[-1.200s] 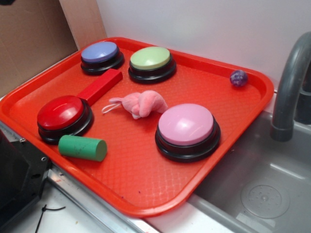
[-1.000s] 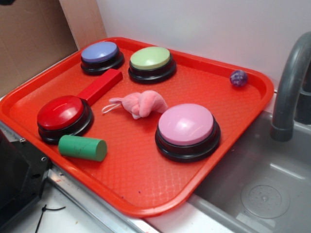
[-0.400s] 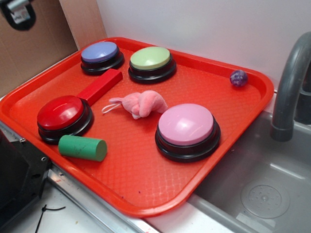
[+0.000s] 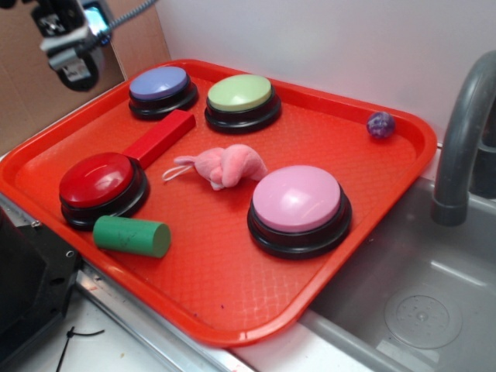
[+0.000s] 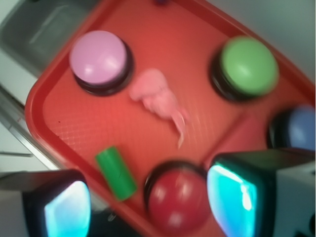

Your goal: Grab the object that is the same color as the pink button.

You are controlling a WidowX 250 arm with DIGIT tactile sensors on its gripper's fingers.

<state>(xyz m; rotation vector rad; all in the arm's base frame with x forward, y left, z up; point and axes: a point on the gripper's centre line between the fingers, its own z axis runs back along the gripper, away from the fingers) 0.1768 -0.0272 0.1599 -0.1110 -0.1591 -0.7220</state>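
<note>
Pink toy lies mid tray, just beside pink button, well apart from tool. Tool now further into view, top left, high up; a moment ago only its edge showed. Fingers spread wide, holding nothing. Toy ahead of tool and below it, between fingers in wrist view. Reach has begun; no grab yet. Toy has not moved.

I see the pink plush mid-tray, just left of the pink button, apart. My pincer hangs top-left, well away from both; open/closed unclear.
</note>
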